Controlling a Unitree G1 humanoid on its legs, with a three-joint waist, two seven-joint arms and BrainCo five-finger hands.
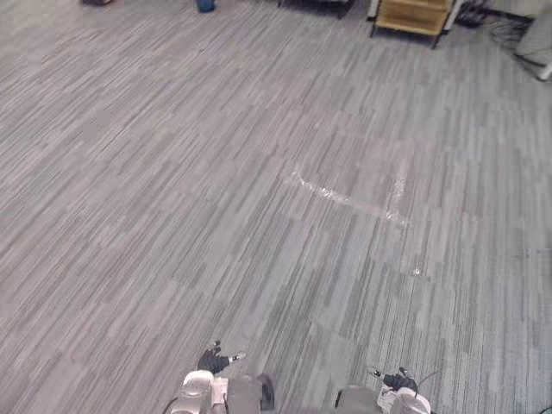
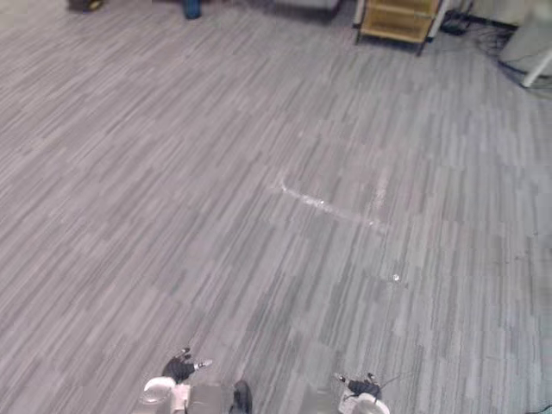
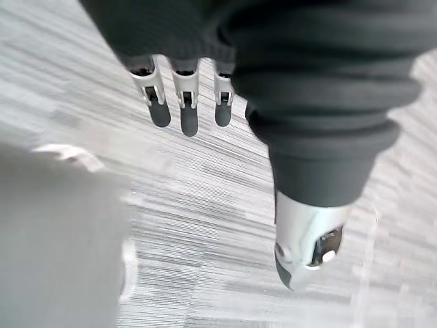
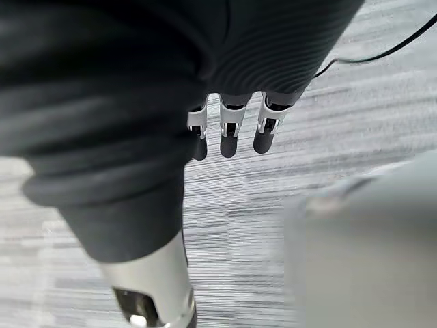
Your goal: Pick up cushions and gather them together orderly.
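Two hands, empty — the left hand (image 3: 188,116) and right hand (image 4: 229,133) hang over the grey floor (image 1: 259,172), fingers (image 4: 265,137) straight and loose — holding nothing.

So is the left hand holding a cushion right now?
No, the left hand has its fingers straight over the grey carpet, with nothing between them and the thumb.

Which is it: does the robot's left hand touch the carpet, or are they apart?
Apart. In the left wrist view the left hand hangs with straight fingers, and the carpet lies clearly beyond their dark tips, with nothing between.
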